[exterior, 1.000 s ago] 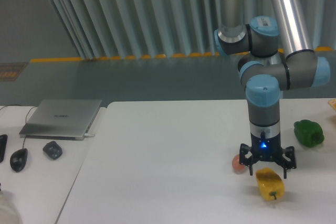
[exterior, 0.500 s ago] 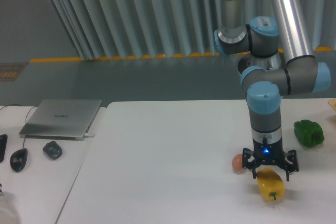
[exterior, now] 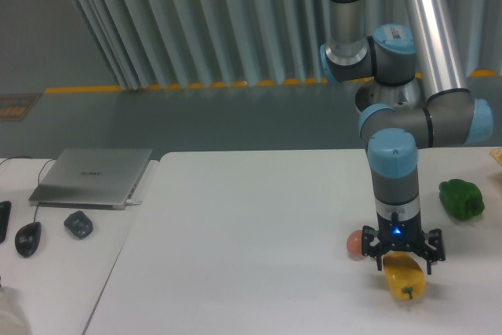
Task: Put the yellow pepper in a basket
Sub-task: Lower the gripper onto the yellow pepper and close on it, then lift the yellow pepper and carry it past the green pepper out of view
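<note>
Over the last second the gripper (exterior: 403,260) has descended a short way toward the table (exterior: 235,256), so that its fingers now straddle the upper part of the yellow pepper (exterior: 405,277) instead of hanging above it. This indicates that the approach phase is nearly complete and the grasp is the step in hand; the pepper itself has not moved. The jaws stand spread wide, one finger to the left and one to the right of the pepper's top, and nothing is clamped between them. Whether a fingertip already touches the pepper's skin cannot be determined from this view. The yellow pepper lies on the near right part of the table, stem end pointing toward the near edge. A brown egg (exterior: 357,243) rests just to the left of the gripper's left finger, close enough that a closing or sideways motion could nudge it. A dark green pepper (exterior: 460,198) sits farther to the right and farther back, well apart from the work area. No basket is visible in the frame, so the placement target cannot be located from this view.
</note>
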`<control>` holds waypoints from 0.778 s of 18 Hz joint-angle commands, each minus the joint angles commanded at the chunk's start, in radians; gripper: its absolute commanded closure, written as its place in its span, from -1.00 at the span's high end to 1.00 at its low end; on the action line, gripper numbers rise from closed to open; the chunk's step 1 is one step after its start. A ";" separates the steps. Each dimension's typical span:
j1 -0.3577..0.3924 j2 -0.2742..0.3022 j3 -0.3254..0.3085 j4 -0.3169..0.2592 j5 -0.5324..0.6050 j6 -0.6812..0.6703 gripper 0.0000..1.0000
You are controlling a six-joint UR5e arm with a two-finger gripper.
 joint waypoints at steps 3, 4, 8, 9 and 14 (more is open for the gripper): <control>-0.002 0.011 0.008 0.002 -0.002 0.005 0.11; -0.002 0.015 0.011 0.002 -0.005 0.009 0.11; 0.005 0.046 0.025 0.002 -0.011 0.038 0.12; 0.006 0.058 0.025 -0.002 -0.012 0.076 0.12; 0.046 0.126 0.002 -0.017 -0.011 0.227 0.13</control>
